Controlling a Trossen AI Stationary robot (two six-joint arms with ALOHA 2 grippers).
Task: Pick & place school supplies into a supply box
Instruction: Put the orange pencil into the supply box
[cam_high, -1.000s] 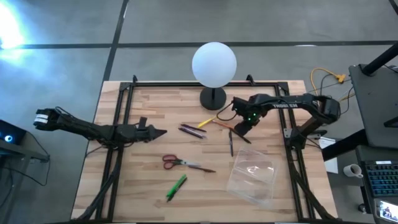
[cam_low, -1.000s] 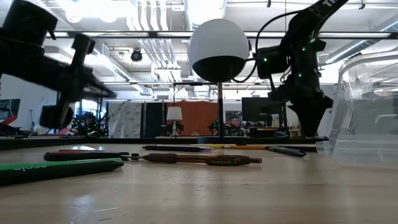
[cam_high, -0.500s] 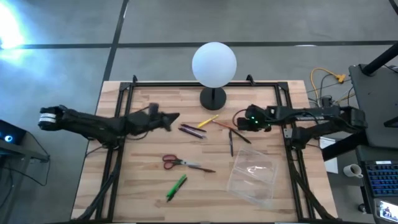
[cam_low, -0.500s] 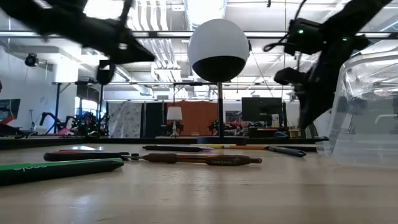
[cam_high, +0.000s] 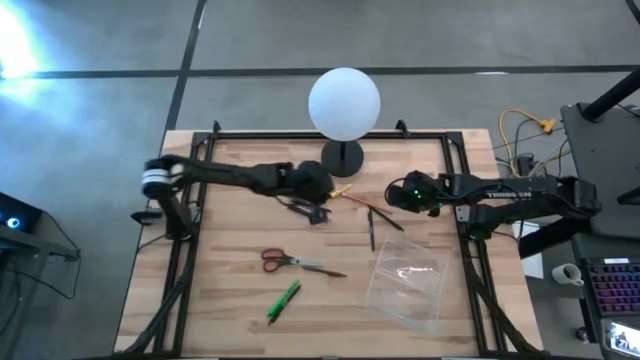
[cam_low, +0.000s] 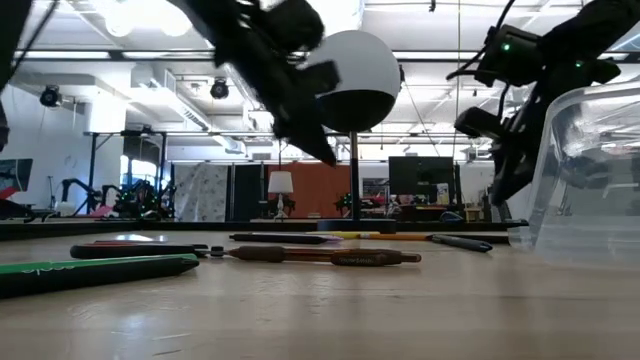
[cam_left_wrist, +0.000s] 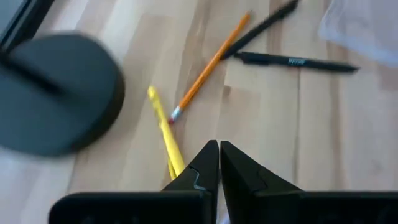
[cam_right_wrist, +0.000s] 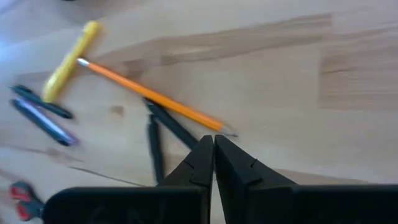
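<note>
- Step in hand, as I judge it: the reach toward a first item. Nothing is lifted, and the box at the lower right of the high view looks empty.
- The left gripper sits at centre frame in the high view, just below the lamp base and over the upper end of the pens.
- Its wrist view shows its fingers pressed together with nothing between them; the yellow marker lies just ahead of the tips, the pencil beyond it.
- The right gripper is at centre right in the high view, near the pencil and a dark pen.
- Its fingers are also pressed together and empty, with the pencil's tip just in front of them.
- The remaining supplies lie apart on the table: scissors at lower centre, green marker below them.
- Next move, in my view: either gripper must spread its fingers before it comes down, straddle one slim item across its width, close, then carry it to the box.
- The items near the lamp overlap, so picking one cleanly may nudge its neighbours.
</note>
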